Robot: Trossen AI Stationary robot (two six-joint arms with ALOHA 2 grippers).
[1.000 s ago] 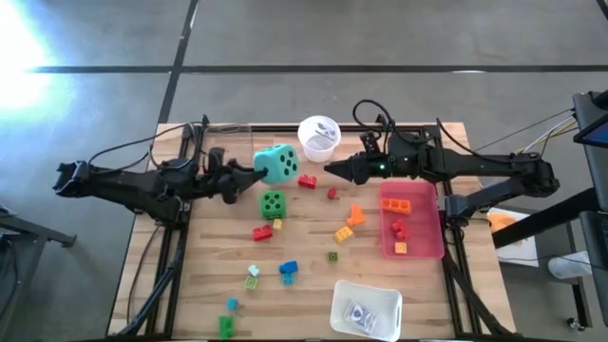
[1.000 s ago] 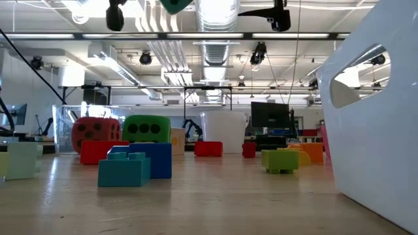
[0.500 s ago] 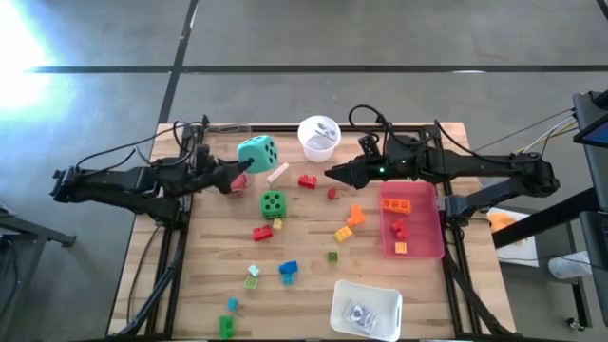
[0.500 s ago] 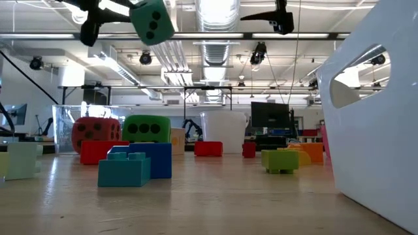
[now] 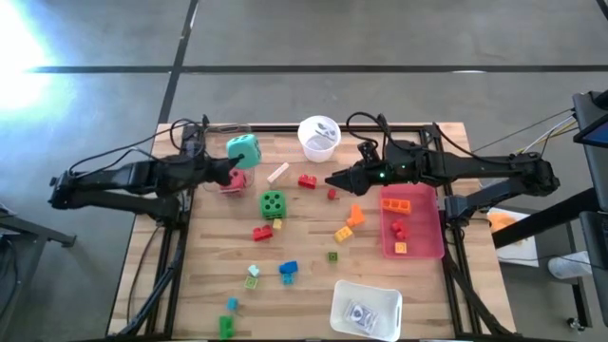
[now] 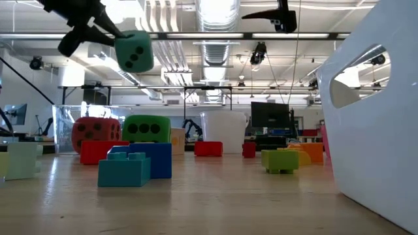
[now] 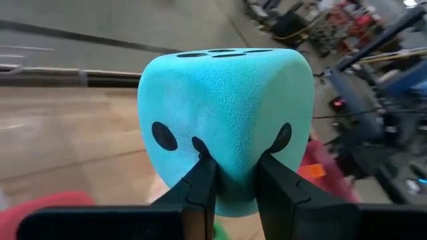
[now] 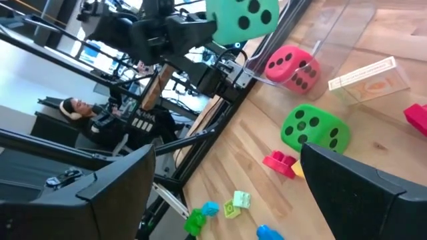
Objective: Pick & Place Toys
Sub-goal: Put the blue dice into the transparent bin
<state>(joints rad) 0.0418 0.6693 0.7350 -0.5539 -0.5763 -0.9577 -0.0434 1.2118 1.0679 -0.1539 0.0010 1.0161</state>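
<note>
your left gripper (image 7: 230,183) pinches the teal die (image 5: 243,149) aloft over the wooden table (image 5: 304,294) far-left corner; right gripper (image 5: 330,180) hovers spread and empty, a ducted workshop ceiling (image 6: 215,16) behind

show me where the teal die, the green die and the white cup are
teal die (image 5: 243,148), high view, its top face, held in the left end effector.
green die (image 5: 274,203), high view, middle of its dotted top.
white cup (image 5: 319,148), high view, its side wall.
</note>
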